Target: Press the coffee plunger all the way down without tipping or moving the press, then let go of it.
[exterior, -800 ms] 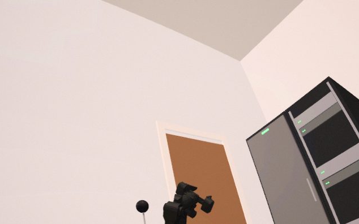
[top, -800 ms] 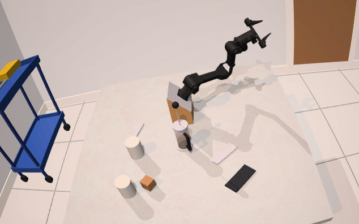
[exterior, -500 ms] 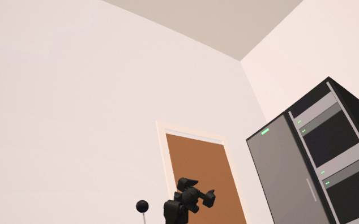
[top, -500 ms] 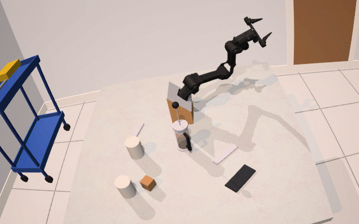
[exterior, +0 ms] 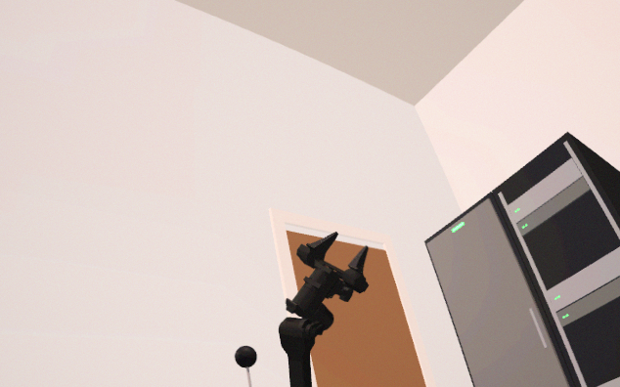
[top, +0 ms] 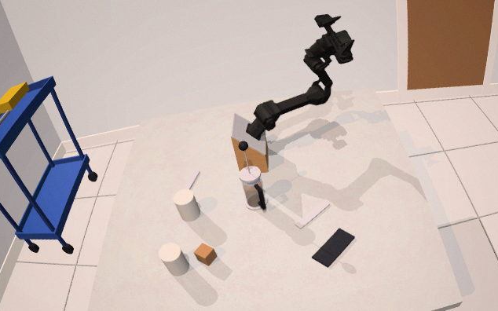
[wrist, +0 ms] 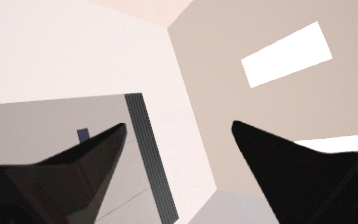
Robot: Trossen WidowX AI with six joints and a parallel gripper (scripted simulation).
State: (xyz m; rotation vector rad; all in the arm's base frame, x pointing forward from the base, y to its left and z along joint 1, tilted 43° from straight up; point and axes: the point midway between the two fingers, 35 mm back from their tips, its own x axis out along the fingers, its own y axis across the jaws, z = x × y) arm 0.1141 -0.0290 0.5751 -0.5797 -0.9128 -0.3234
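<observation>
Two fingers (exterior: 328,242) apart; apparently two cylinders (top: 186,204)

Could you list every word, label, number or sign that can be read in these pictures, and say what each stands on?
No readable text in any view.
Cabinet: small green lit marks on its front, too small to read as letters or numbers.
Coffee press, yellow box on the blue cart, black slab: no label shows.

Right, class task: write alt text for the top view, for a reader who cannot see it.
A black robot arm rears up from its base with its open hand high in the air, far from the coffee press on the table, whose plunger knob is fully raised. Two pale cylinders, a small brown cube and a black slab lie nearer the camera.
</observation>
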